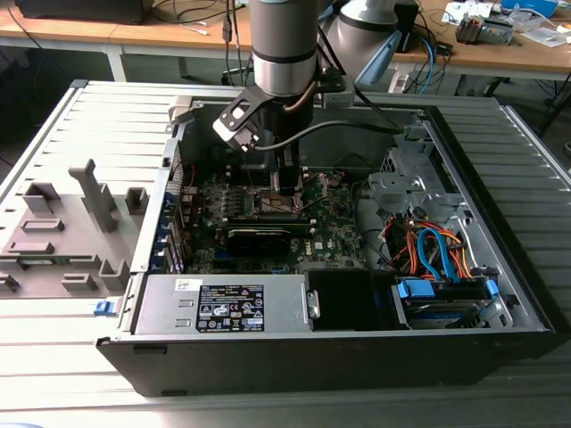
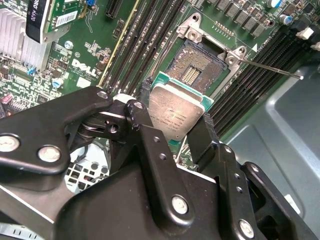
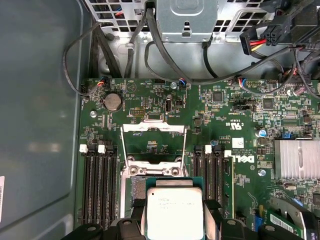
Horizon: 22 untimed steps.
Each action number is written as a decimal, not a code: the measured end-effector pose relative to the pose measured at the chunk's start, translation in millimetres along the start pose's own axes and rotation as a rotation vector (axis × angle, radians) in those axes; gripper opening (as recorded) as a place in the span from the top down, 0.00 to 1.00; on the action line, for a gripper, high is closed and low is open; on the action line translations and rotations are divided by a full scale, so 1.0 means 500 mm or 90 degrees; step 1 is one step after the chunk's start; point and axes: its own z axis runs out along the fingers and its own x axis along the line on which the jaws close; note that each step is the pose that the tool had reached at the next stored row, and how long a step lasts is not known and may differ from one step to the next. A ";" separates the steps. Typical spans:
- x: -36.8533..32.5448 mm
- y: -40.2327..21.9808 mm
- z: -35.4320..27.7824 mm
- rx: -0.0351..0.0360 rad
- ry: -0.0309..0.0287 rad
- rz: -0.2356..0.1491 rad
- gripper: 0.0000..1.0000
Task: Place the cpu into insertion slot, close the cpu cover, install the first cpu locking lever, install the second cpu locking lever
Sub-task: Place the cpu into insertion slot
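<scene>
My gripper [image 2: 175,107] is shut on the cpu [image 2: 176,114], a square chip with a silver top and a green edge, gripped on two opposite sides by the black fingers [image 2: 144,92]. The cpu hangs tilted just above the insertion slot [image 2: 192,74], whose dark pin field lies bare. In the first wrist view the cpu [image 3: 174,212] covers part of the insertion slot [image 3: 136,192], and the cpu cover [image 3: 153,128] stands flipped open beyond it. A thin locking lever [image 2: 272,69] sticks out beside the socket. In the exterior view the gripper [image 1: 284,185] reaches down into the open computer case over the motherboard.
Black memory slots [image 3: 97,185] flank the socket on both sides. A finned heat sink [image 3: 296,159] and a black card [image 1: 259,236] sit nearby. Cables [image 3: 150,50] run along the case wall. The power supply [image 1: 223,305] and the drive bay with blue and orange wires [image 1: 437,254] fill the case's front.
</scene>
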 end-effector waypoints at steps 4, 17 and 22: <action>0.000 0.000 0.002 0.0000 0.0000 0.000 0.45; 0.000 -0.001 0.007 0.0000 0.0000 0.000 0.45; 0.000 -0.001 0.008 0.0000 0.0000 0.000 0.45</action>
